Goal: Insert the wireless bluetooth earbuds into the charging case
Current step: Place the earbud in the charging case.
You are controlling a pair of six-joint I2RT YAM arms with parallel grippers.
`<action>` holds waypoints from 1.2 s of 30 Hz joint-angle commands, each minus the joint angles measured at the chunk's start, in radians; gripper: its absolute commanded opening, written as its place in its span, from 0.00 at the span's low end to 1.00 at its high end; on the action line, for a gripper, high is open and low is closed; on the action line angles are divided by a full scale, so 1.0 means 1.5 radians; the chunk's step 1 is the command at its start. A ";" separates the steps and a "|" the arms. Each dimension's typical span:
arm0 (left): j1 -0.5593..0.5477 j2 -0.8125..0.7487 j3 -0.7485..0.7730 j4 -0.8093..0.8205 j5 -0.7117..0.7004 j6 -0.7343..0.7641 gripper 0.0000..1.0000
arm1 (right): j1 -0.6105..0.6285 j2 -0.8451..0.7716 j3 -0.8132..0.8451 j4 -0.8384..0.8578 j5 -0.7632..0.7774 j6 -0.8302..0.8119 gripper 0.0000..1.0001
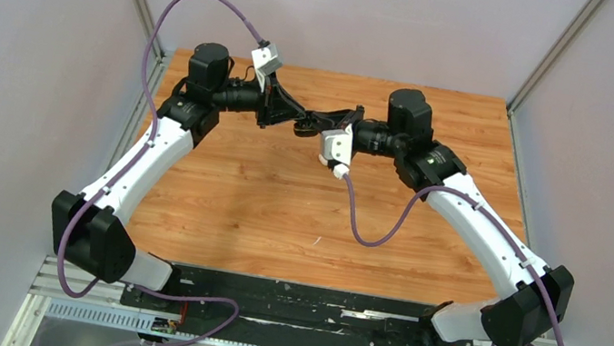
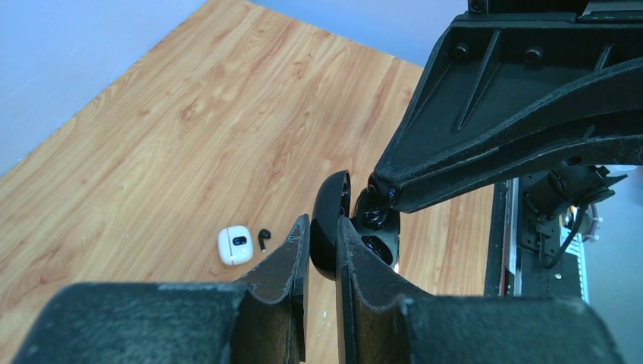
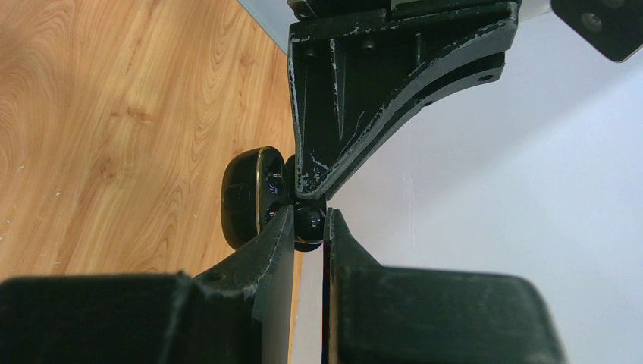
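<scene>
On the worktop [image 2: 189, 114], at about 9 o'clock from the left hand's fingertips, lies a white case [image 2: 235, 245]. It looks closed, and no white earbuds are in view, so I cannot tell whether they are already inside it. A loose black earbud [image 2: 264, 239] lies just beside it at 3 o'clock and has not been picked up.

The left hand [image 2: 322, 227] is clamped on the black charging case [image 2: 329, 216], which is held up off the worktop with its lid swung open. At 3 o'clock of the case, the right hand [image 3: 309, 214] is pinched tight on a second black earbud [image 3: 309, 229] and presses it against the open base.

I judge this bud to be at the mouth of its socket but not yet seated or let go. What remains is to seat it, then fetch the loose black one.
</scene>
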 commanded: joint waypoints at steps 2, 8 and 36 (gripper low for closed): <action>0.001 -0.006 0.038 0.041 0.004 -0.021 0.00 | -0.001 0.000 0.023 -0.035 -0.034 -0.014 0.00; 0.001 -0.003 0.032 0.054 0.014 -0.049 0.00 | -0.002 0.002 0.018 -0.035 -0.044 -0.049 0.00; 0.001 -0.003 0.009 0.060 0.011 -0.047 0.00 | -0.005 -0.003 -0.004 -0.022 0.015 -0.101 0.34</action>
